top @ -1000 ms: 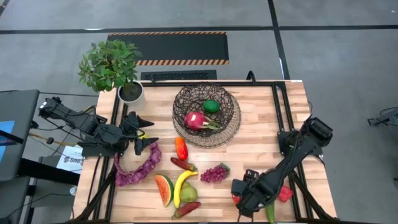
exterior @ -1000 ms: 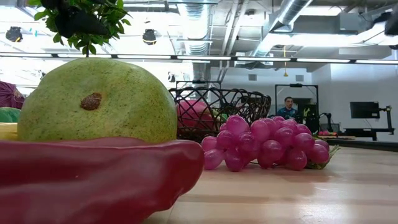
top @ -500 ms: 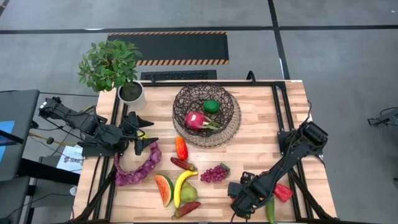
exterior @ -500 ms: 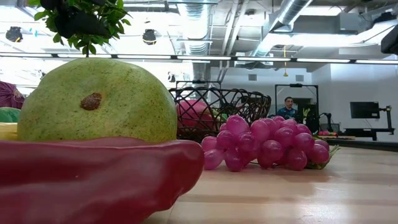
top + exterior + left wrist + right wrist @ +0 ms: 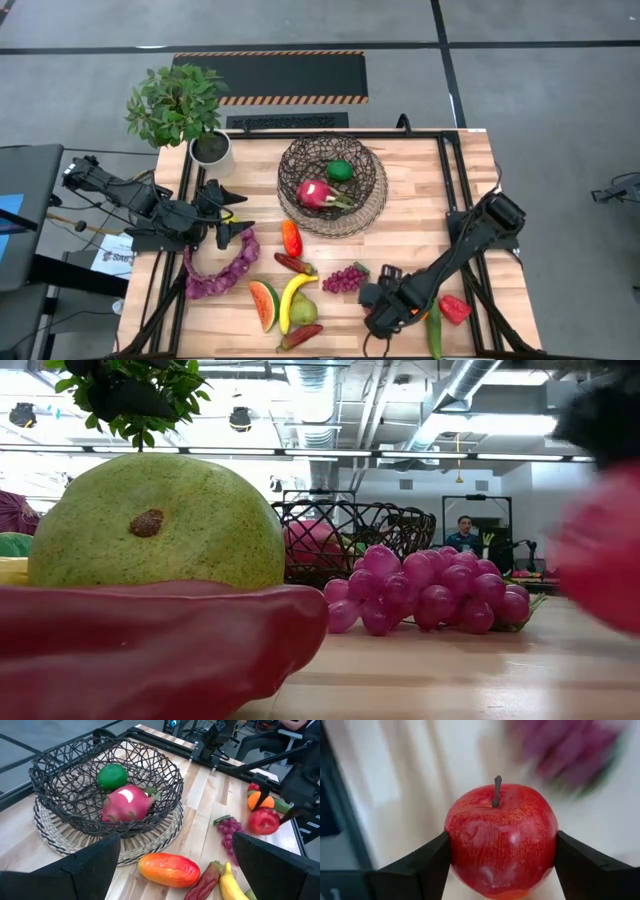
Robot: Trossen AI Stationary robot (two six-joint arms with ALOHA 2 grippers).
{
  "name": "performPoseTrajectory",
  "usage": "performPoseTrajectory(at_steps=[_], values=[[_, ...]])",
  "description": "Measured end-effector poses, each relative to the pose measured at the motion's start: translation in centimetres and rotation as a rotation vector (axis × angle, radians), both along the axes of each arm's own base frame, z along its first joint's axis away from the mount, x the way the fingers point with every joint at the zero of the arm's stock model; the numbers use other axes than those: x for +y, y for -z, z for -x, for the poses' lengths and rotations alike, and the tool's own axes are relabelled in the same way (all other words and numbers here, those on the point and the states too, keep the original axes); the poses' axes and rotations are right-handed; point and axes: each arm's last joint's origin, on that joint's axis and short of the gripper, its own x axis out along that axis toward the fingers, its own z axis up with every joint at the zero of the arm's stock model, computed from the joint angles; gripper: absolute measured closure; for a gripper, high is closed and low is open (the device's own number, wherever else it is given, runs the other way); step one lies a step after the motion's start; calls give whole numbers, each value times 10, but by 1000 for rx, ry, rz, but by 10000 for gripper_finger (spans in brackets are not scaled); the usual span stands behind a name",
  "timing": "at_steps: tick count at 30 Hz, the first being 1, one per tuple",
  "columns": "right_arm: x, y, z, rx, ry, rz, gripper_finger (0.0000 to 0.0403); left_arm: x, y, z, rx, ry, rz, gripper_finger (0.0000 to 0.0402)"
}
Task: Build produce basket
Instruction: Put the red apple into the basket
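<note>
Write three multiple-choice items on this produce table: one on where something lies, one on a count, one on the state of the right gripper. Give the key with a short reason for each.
1. Where is the bunch of purple grapes?
A. inside the basket
B. on the table, outside the basket
C. in the plant pot

2. How many pieces of produce lie in the basket?
A. none
B. two
C. five

3. What is the right gripper doing?
A. closed on a red apple
B. hanging open over the basket
C. closed on the banana

Key:
1 B: the high view shows the grapes on the wood, apart from the basket.
2 B: only the pink dragon fruit and a round green fruit sit inside.
3 A: in the right wrist view both fingers press the red apple.
</note>
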Motion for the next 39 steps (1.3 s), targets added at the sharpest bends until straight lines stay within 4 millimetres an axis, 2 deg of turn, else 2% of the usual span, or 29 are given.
performPoseTrajectory(at_steps=[6,12,17,23,28,32,35,39], values=[[-12,-56,2,-289,10,-6,102,0,0,0,-1,-1,3,34],[-23,-124,19,-661,7,-25,102,0,0,0,-1,-2,4,34],[-26,-181,33,-991,-87,-99,102,0,0,0,-2,-2,4,34],[-27,-228,49,-1327,-252,-130,101,0,0,0,-1,-2,4,34],[-28,-246,56,-1493,-423,-107,101,0,0,0,2,-2,2,34],[-38,-248,50,-1508,-431,72,101,0,1,0,5,-2,1,34],[-64,-252,39,-1506,-341,172,101,0,1,0,6,-2,1,34],[-112,-249,19,-1418,-190,274,101,0,1,0,5,-2,1,34]])
